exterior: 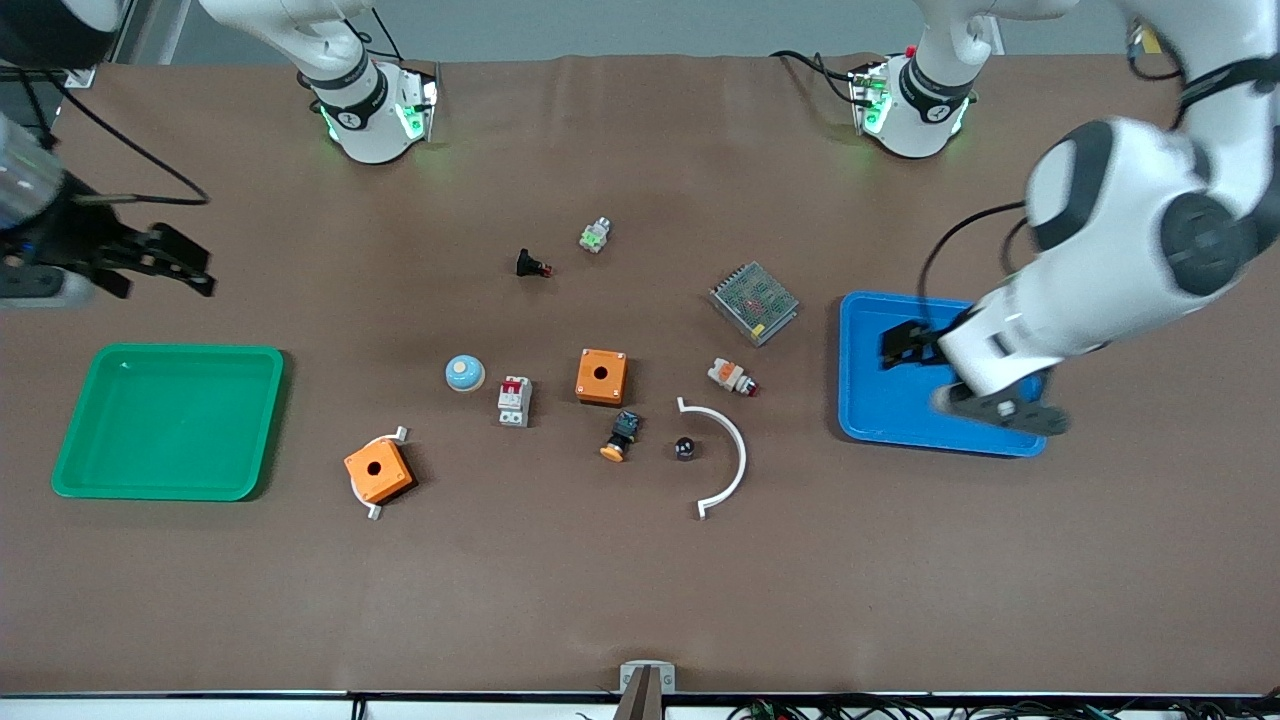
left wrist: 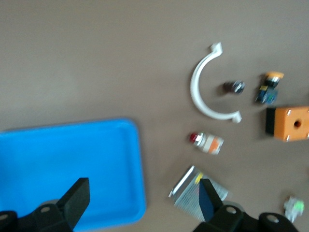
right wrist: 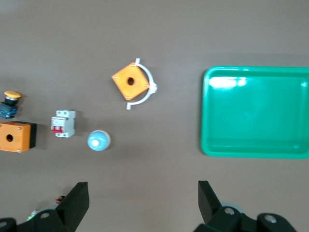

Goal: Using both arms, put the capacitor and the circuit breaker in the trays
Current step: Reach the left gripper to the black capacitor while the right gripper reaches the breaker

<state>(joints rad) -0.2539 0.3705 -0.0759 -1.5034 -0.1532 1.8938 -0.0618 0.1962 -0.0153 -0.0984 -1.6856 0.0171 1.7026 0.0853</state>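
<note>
The capacitor (exterior: 685,448), a tiny black cylinder, stands inside a white arc piece (exterior: 730,455); it also shows in the left wrist view (left wrist: 235,87). The circuit breaker (exterior: 514,401), white with red toggles, lies between a blue dome (exterior: 465,373) and an orange box (exterior: 601,376); the right wrist view shows it too (right wrist: 63,123). My left gripper (exterior: 903,345) (left wrist: 143,198) is open and empty over the blue tray (exterior: 880,420). My right gripper (exterior: 190,265) (right wrist: 143,198) is open and empty over bare table at the right arm's end, beside the green tray (exterior: 170,420).
A second orange box (exterior: 378,470) sits on a white clip. A black push-button with an orange cap (exterior: 620,436), a white-and-orange part (exterior: 730,376), a metal mesh unit (exterior: 754,302), a black red-tipped part (exterior: 532,265) and a green-lit part (exterior: 594,235) lie mid-table.
</note>
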